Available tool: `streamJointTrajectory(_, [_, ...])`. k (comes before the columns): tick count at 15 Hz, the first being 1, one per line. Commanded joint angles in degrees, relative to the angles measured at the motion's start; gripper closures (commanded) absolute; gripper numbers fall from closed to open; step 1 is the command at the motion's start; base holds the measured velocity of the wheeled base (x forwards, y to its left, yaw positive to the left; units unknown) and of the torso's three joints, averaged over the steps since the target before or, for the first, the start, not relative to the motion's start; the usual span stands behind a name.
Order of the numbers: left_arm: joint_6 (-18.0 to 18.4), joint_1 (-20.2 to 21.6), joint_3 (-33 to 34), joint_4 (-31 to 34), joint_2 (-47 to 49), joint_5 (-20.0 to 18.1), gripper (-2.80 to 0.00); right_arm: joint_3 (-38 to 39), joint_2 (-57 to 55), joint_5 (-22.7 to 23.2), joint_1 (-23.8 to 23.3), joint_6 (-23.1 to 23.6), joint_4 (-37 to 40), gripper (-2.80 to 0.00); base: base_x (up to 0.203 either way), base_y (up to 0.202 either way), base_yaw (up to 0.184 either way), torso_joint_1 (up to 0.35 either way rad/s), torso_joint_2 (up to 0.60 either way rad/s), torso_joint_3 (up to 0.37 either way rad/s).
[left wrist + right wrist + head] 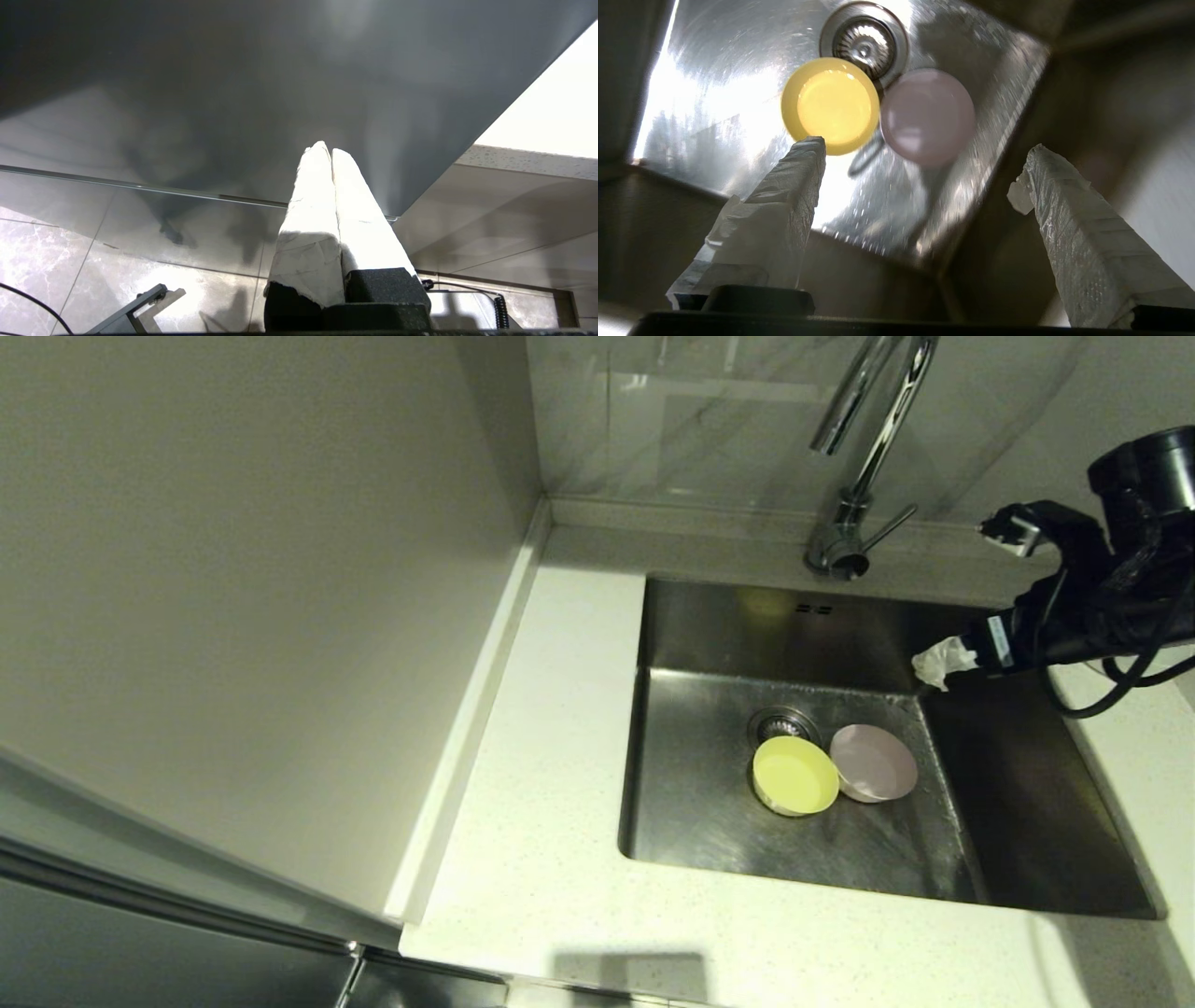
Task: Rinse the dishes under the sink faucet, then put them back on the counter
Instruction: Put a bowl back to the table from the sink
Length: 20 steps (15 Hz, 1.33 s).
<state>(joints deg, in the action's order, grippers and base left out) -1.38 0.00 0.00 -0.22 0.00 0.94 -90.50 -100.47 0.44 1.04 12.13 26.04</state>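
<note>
Two dishes sit on the floor of the steel sink (709, 821): a yellow bowl (795, 776) (831, 105) by the drain strainer (780, 721) (865, 39), and a pale pink bowl (874, 763) (928, 115) touching its right side. My right gripper (941, 663) (924, 147) hangs open and empty above the sink's right side, over the bowls. The chrome faucet (864, 448) stands behind the sink, with no water visible. My left gripper (327, 151) is shut and empty, down beside the cabinet, out of the head view.
The cream counter (551, 859) lies left of and in front of the sink. A grey wall panel (233, 569) rises along the counter's left. Black cables (1120, 672) hang from my right arm over the sink's right rim.
</note>
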Motion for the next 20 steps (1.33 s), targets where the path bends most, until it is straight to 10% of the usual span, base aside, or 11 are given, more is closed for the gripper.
streamJointTrajectory(1, [0.0,0.0,0.0,0.0,-0.1,0.0,0.00,3.3,-6.6,0.0,0.6,1.6,-9.8,-2.80,0.000,0.000,0.000,0.000,0.00,0.000])
streamJointTrajectory(5, [0.0,0.0,0.0,0.0,-0.1,0.0,0.00,6.8,-14.9,-4.9,1.8,1.6,-20.7,-2.80,0.000,0.000,0.000,0.000,0.00,0.000])
streamJointTrajectory(9, [0.0,0.0,0.0,0.0,-0.1,0.0,0.00,0.9,-21.4,-15.2,5.1,-10.5,-19.7,-2.80,0.000,0.000,0.000,0.000,0.00,0.000])
streamJointTrajectory(20, [0.0,0.0,0.0,0.0,-0.1,0.0,0.00,-23.4,-38.1,-22.4,9.4,-37.0,4.4,-2.80,0.000,0.000,0.000,0.000,0.00,0.000])
